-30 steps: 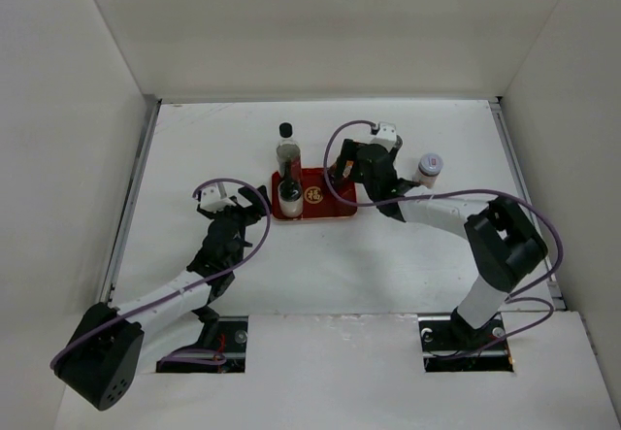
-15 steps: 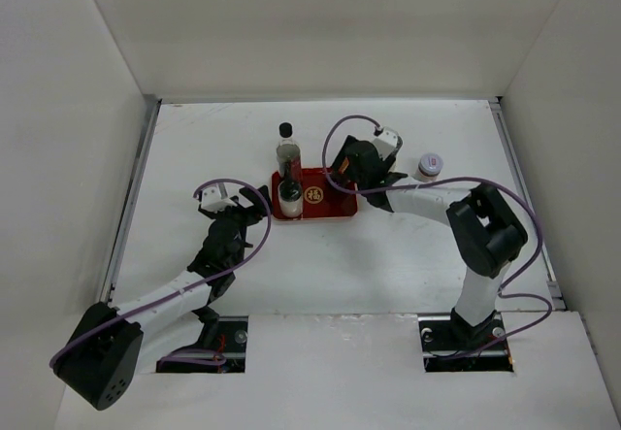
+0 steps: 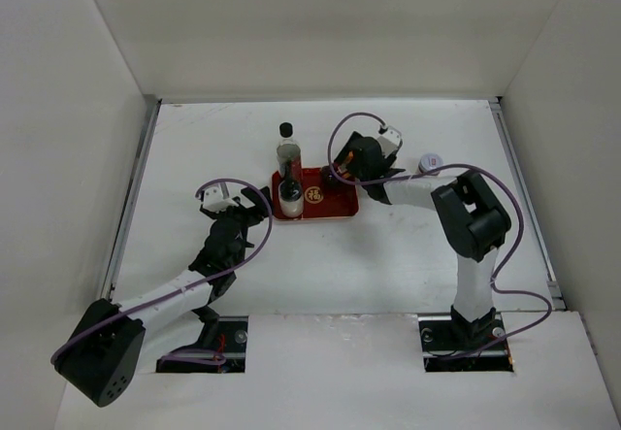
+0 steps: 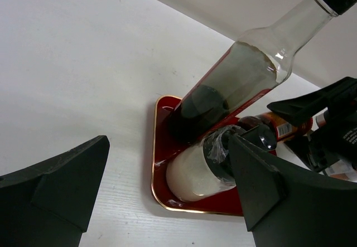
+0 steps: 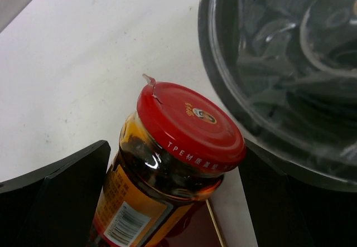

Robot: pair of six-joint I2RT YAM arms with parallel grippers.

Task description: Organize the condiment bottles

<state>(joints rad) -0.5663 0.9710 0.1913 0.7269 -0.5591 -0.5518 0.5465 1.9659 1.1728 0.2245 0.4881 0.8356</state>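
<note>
RIGHT gripper (image 5: pixel 167 197): fingers apart, straddling red-capped jar (image 5: pixel 189 127), apparently on tray (image 3: pixel 330 209) edge | LEFT gripper (image 3: pixel 256 202): apart, empty, beside tray | RISK: off-centre closure tips jar off rim.

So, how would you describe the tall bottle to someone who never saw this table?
Find the flat red tray in the middle of the white table. At its far left corner stands the tall bottle: clear glass, dark liquid, black cap, much taller than the whitish shaker beside it.

Red-capped jar (image 5: pixel 163 172) runs off the bottom edge, its base unseen
</note>
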